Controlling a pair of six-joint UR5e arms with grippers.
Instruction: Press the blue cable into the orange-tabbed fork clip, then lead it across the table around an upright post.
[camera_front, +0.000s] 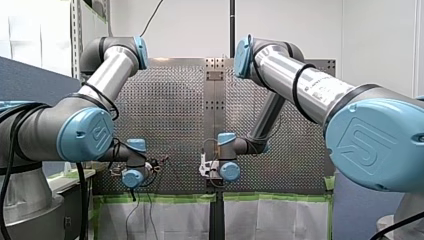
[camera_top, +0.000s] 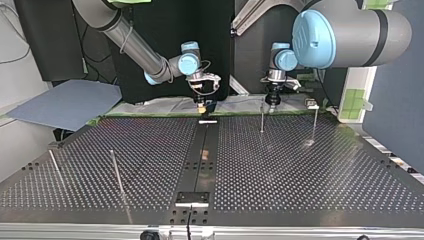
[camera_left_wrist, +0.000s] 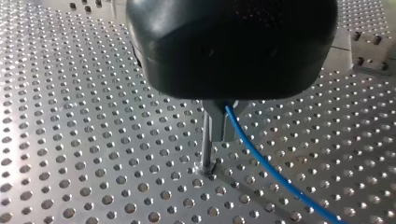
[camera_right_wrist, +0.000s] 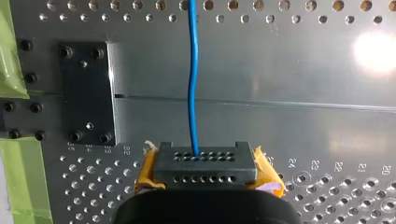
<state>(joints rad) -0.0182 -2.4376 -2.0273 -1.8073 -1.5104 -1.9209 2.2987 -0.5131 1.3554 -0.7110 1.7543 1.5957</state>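
Note:
In the left wrist view my left gripper (camera_left_wrist: 219, 127) is shut on the blue cable (camera_left_wrist: 261, 161). It hangs just beside a thin upright post (camera_left_wrist: 206, 147), and the cable trails away from it low over the perforated plate. In the top view the left gripper (camera_top: 272, 102) hangs at that post (camera_top: 262, 117). The right wrist view shows the black fork clip (camera_right_wrist: 205, 165) with orange tabs (camera_right_wrist: 145, 175). The blue cable (camera_right_wrist: 192, 79) runs straight into the clip. My right gripper (camera_top: 202, 104) holds the clip, its black housing (camera_right_wrist: 205, 210) just below it in that view.
A second post (camera_top: 315, 122) stands near the first. Two more posts (camera_top: 117, 172) lean at the top view's left. A dark centre rail (camera_top: 202, 155) with a black bolted plate (camera_right_wrist: 86, 93) splits the table. Green tape (camera_right_wrist: 21, 172) lines the table's edge near the clip.

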